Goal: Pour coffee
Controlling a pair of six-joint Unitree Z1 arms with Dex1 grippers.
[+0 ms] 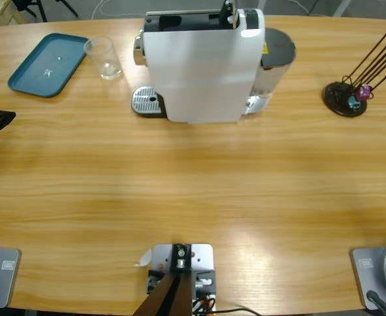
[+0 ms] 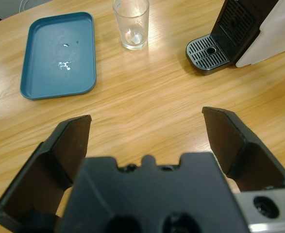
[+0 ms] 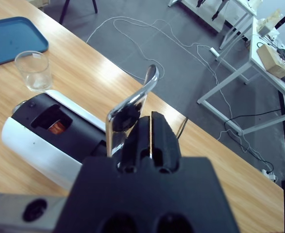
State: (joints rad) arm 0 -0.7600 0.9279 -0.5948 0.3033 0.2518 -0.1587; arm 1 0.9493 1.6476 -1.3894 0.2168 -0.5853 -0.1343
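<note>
Here your left claw [image 2: 147,131] gapes empty, aimed at the glass [image 2: 130,24] standing between tray [image 2: 58,53] and machine [image 1: 202,66]; your right claw [image 3: 151,131], closed, sits by the machine's lever [image 3: 132,104].

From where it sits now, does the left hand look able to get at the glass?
Probably yes. The left hand is open and faces the glass across bare table. The blue tray lies to one side and the coffee machine to the other, neither between them.
</note>
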